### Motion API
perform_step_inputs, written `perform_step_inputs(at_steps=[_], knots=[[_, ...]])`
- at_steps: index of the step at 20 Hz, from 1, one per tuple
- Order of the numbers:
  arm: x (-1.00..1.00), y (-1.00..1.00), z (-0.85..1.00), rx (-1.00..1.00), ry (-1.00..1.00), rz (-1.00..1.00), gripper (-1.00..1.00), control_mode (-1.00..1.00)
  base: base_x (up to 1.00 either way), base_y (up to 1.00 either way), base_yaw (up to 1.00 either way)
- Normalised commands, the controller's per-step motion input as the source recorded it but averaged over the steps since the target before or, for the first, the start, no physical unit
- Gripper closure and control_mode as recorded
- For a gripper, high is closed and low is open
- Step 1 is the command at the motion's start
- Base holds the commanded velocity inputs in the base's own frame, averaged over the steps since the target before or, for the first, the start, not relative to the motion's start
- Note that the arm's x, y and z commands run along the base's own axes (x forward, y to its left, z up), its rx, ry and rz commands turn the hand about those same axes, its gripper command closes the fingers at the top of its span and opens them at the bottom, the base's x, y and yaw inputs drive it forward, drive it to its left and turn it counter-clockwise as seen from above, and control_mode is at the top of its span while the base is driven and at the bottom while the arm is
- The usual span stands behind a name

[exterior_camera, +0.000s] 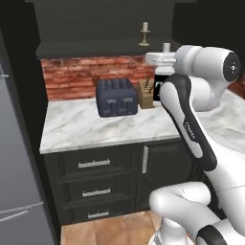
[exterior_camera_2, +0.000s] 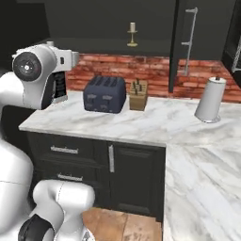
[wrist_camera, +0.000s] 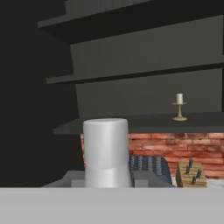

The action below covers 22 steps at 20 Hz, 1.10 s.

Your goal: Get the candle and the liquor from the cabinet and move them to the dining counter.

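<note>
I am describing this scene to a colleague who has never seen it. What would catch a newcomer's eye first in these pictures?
First, the big white arm, carrying the liquor in its gripper; the bottle's pale stopper looms large in the hand view. Next, the candle, alone on the dark shelf of the open cabinet. Below it, a dark blue toaster and a knife block stand against the red brick wall.
</note>
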Motion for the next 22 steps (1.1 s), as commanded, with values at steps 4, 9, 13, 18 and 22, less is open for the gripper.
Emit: perform_step_inputs(at_steps=[4, 9, 13, 18, 22], knots=[[0.0, 0.0, 0.0, 0.0, 0.0, 0.0, 1.0, 1.0, -0.96, 0.45, 0.08], [0.0, 0.0, 0.0, 0.0, 0.0, 0.0, 1.0, 1.0, -0.89, 0.77, 0.47], [0.0, 0.0, 0.0, 0.0, 0.0, 0.0, 1.0, 1.0, -0.81, 0.62, 0.78], [0.0, 0.0, 0.0, 0.0, 0.0, 0.0, 1.0, 1.0, -0.35, 0.41, 0.98], [0.0, 0.0, 0.0, 0.0, 0.0, 0.0, 1.0, 1.0, -0.18, 0.07, 1.0]])
